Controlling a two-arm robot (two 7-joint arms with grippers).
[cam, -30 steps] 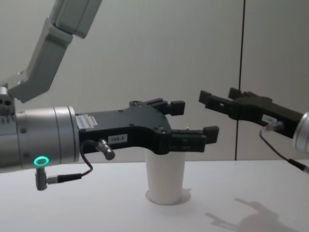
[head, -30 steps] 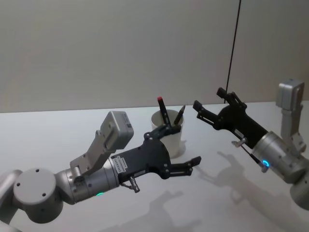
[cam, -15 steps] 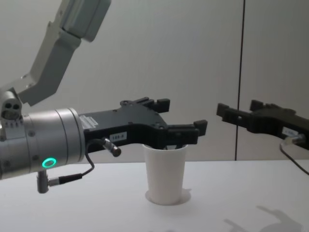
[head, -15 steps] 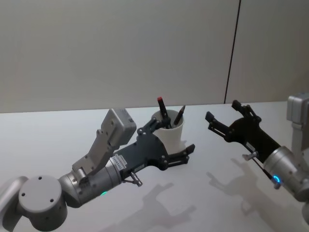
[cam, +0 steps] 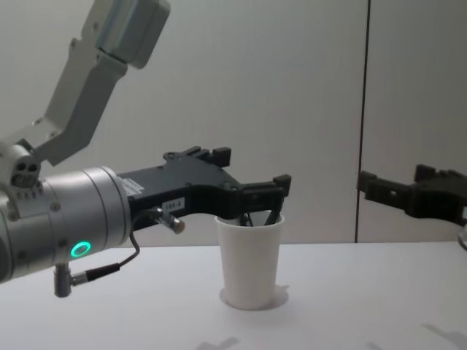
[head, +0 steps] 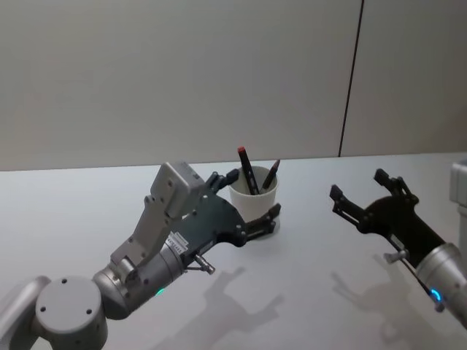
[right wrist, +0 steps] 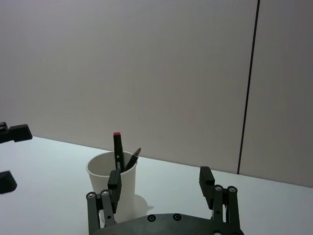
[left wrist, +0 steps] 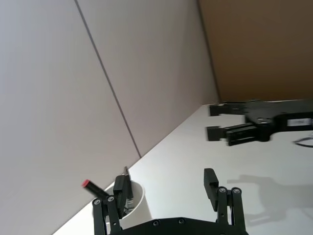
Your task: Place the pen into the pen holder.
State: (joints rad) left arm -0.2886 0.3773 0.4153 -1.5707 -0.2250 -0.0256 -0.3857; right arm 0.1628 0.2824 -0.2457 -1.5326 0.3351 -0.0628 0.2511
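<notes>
The pen holder (head: 257, 204), a plain white paper cup, stands upright on the white table (head: 87, 211), toward the middle of its far edge and close to the grey wall (head: 182, 73). Two pens stand in it, leaning on the rim with their upper ends sticking out. One is a black pen with a red end (head: 246, 171), the taller of the two. The other is a dark pen (head: 271, 173) tilted toward the robot's right.

The left gripper (head: 254, 193) hangs at the height of the cup's rim, its fingers spread wide and holding nothing. In the head view one finger lies on the cup's far left side and the other on its near right side. Whether either touches the cup cannot be told.

The right gripper (head: 357, 184) hovers above the table to the right of the cup, well apart from it. It points toward the cup, also spread wide and empty.
</notes>
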